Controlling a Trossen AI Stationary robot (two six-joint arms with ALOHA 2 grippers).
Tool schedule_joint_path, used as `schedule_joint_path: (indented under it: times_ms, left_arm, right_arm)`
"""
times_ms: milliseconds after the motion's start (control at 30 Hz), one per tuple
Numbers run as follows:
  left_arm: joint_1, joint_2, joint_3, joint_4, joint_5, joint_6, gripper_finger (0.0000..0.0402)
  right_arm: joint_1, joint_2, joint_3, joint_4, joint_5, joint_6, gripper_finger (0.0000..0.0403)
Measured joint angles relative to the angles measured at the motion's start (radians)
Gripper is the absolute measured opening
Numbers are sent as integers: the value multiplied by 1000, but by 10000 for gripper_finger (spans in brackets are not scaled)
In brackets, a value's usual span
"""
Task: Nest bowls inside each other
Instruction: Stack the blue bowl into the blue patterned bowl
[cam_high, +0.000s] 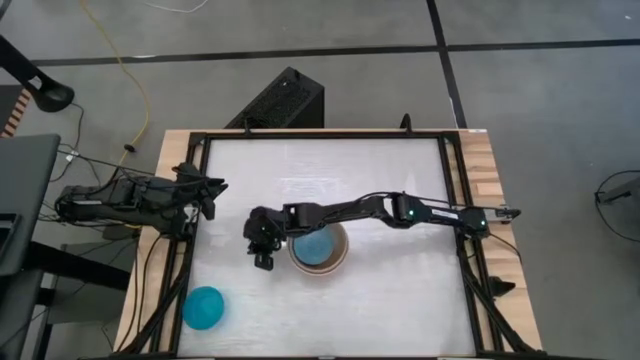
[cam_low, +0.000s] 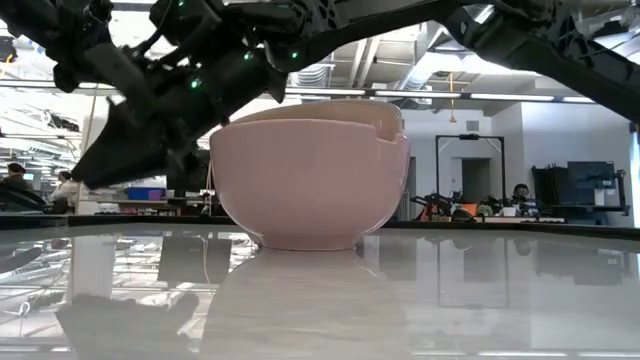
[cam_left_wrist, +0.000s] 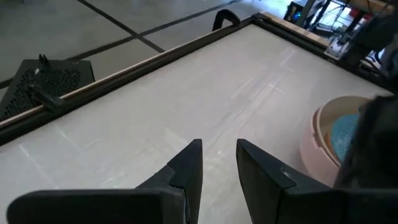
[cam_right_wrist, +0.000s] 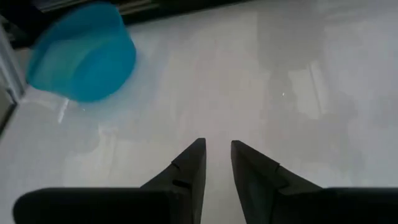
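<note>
Right wrist view: right gripper (cam_right_wrist: 216, 163) is seen nearly closed, empty; the teal bowl (cam_right_wrist: 82, 52) ahead could be knocked aside.

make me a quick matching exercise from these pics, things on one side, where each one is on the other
Things:
1. teal bowl
2. pink bowl
3. right gripper
4. left gripper

Places:
a. table's left edge, moving
b. mid-table, other bowls nested inside
c. alone near the table's front left corner
d. just left of the stack, holding nothing

Pairs: 1-c, 2-b, 3-d, 4-a
</note>
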Motion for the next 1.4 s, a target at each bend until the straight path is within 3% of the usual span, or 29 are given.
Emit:
schedule_joint_path:
  times_ms: [100, 167, 400, 500, 600, 833, 1000, 1200, 1400]
  left_arm:
    - [0, 0, 0, 0, 46, 4, 86]
    - [0, 0, 0, 5, 130, 4, 87]
    - [-4, 141, 0, -10, 746, -39, 87]
    - [-40, 234, 0, -22, 920, -48, 87]
    - [-123, 334, 0, -23, 1014, -42, 87]
    - [-429, 534, 0, -22, 1063, -62, 86]
    - [-591, 604, 0, -7, 933, -136, 87]
    - [-685, 655, 0, 14, 752, -224, 86]
    - [-748, 743, 0, 72, 700, -259, 87]
  right_arm:
    - [-12, -39, -2, -42, -7, -1, 112]
    - [-21, -81, -2, -97, -8, -13, 112]
    - [-46, -293, 0, -418, -13, -126, 112]
    - [-52, -381, 0, -592, -11, -143, 111]
    - [-50, -456, 0, -720, -11, -127, 111]
    - [8, -539, 0, -832, 92, -62, 111]
    - [61, -535, 0, -823, 134, -84, 111]
    - [83, -516, -12, -800, 146, -124, 111]
    - [79, -513, -14, -819, 146, -138, 111]
